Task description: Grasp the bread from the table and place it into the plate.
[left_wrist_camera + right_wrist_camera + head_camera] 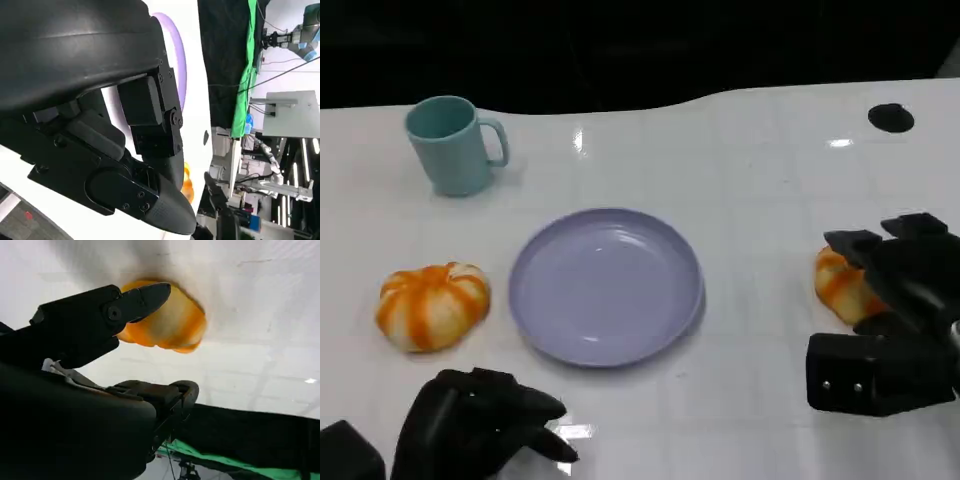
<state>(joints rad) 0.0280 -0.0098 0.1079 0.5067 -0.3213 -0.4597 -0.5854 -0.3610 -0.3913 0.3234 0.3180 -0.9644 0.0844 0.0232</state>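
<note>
Two orange-and-white bread buns lie on the white table. One bun (432,305) sits left of the lilac plate (605,285), which holds nothing. The other bun (840,285) lies to the right of the plate, and my right hand (905,300) reaches over it from the right. In the right wrist view one fingertip (150,294) lies across this bun (172,325), while the other fingers stay apart from it. My left hand (480,425) hovers above the table near the front edge, fingers loosely bent and holding nothing. The left wrist view shows the plate's rim (177,55) beyond that hand (100,125).
A teal mug (450,145) stands at the back left, handle to the right. A small black round mark (890,117) sits at the back right of the table. The table's far edge meets a dark background.
</note>
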